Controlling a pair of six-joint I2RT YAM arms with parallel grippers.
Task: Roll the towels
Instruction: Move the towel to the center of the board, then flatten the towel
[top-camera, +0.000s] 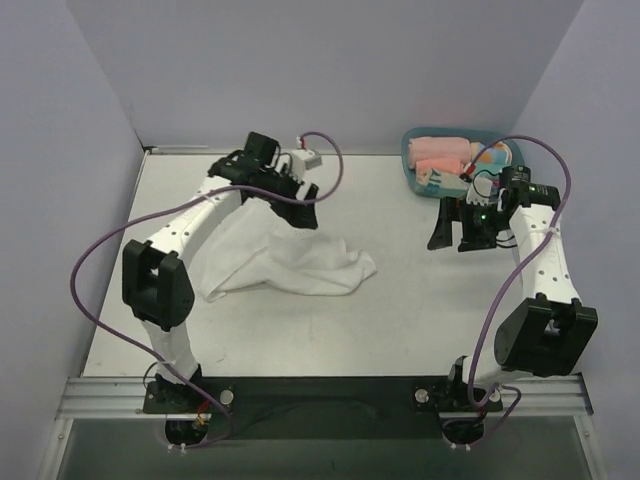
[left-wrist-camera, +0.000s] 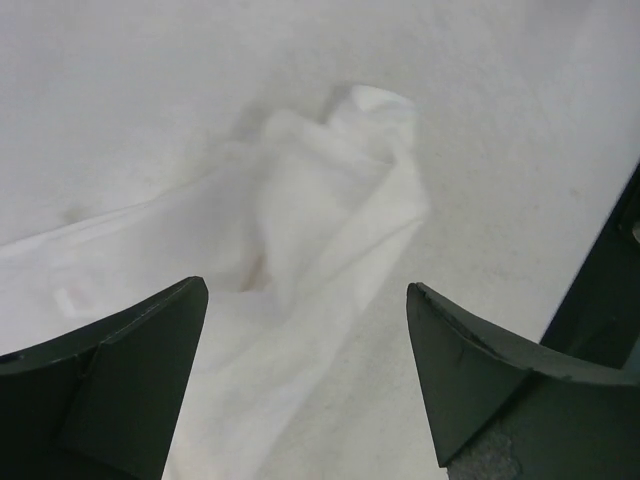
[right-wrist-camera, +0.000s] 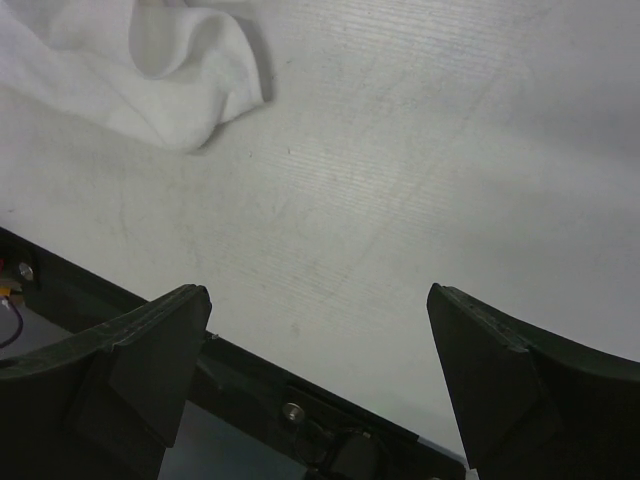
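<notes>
A white towel (top-camera: 285, 262) lies crumpled on the table left of centre. My left gripper (top-camera: 298, 215) hovers well above its far edge, open and empty; the left wrist view shows the bunched towel (left-wrist-camera: 300, 230) below and beyond the open fingers (left-wrist-camera: 130, 370). My right gripper (top-camera: 450, 232) is open and empty at the right, well apart from the towel. The right wrist view shows a corner of the towel (right-wrist-camera: 170, 80) at top left, far from the fingers (right-wrist-camera: 500, 380).
A teal tray (top-camera: 410, 160) at the back right holds rolled pink and patterned towels (top-camera: 445, 155). The black front rail (top-camera: 320, 395) runs along the table's near edge. Walls enclose the left, back and right.
</notes>
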